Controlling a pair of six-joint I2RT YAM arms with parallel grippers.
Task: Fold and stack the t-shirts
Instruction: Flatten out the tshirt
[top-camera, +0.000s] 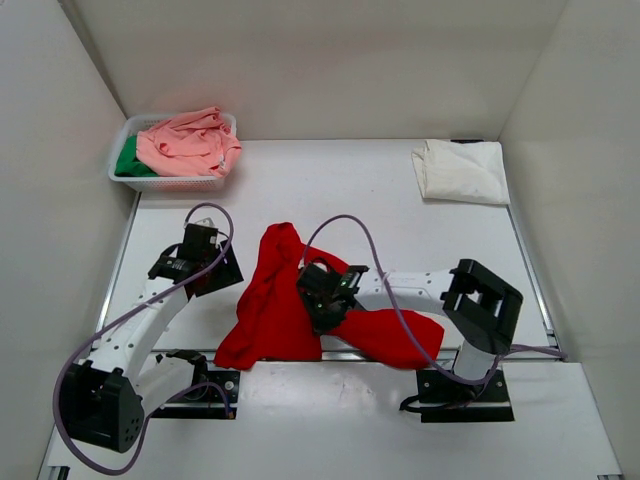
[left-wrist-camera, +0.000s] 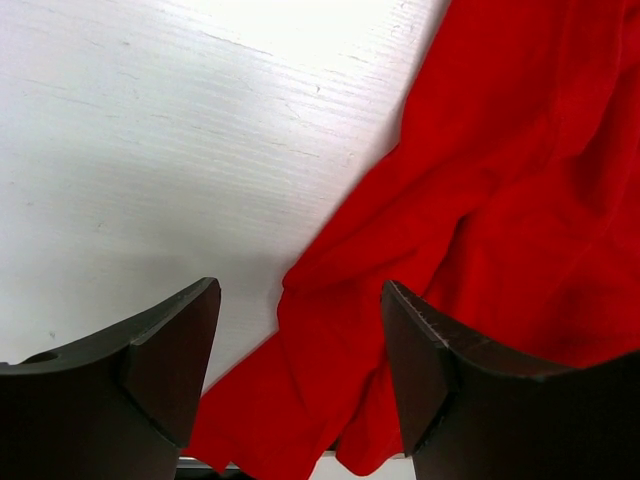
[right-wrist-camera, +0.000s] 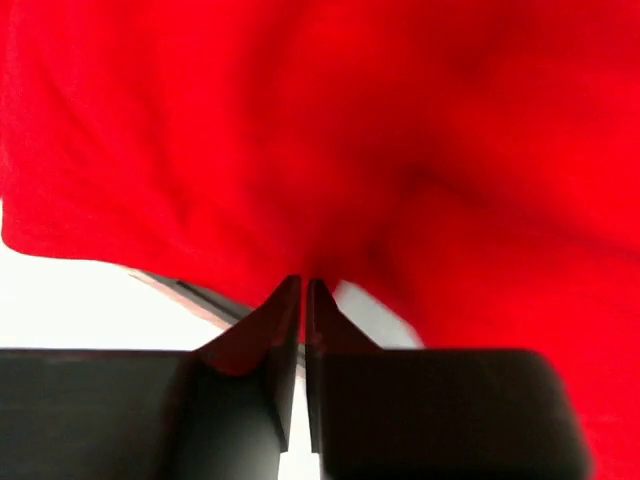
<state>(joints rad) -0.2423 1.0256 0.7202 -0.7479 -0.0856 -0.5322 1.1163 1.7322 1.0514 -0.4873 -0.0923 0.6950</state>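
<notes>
The red t-shirt (top-camera: 275, 300) (top-camera: 400, 338) lies crumpled at the table's front middle, one part reaching under the right arm. My right gripper (top-camera: 318, 298) is almost closed but opening, low down at the red cloth (right-wrist-camera: 300, 150). My left gripper (top-camera: 205, 262) is open and empty just left of the shirt; the red cloth (left-wrist-camera: 470, 230) lies between and beyond its fingers (left-wrist-camera: 170, 350). The cream-white t-shirt (top-camera: 460, 170) lies folded at the back right. The salmon-pink t-shirt (top-camera: 190, 143) and the green one (top-camera: 128, 160) sit in the basket.
A white plastic mesh basket (top-camera: 170, 183) stands at the back left corner. White walls close in the table on the left, back and right. The table's front edge runs just under the red shirt.
</notes>
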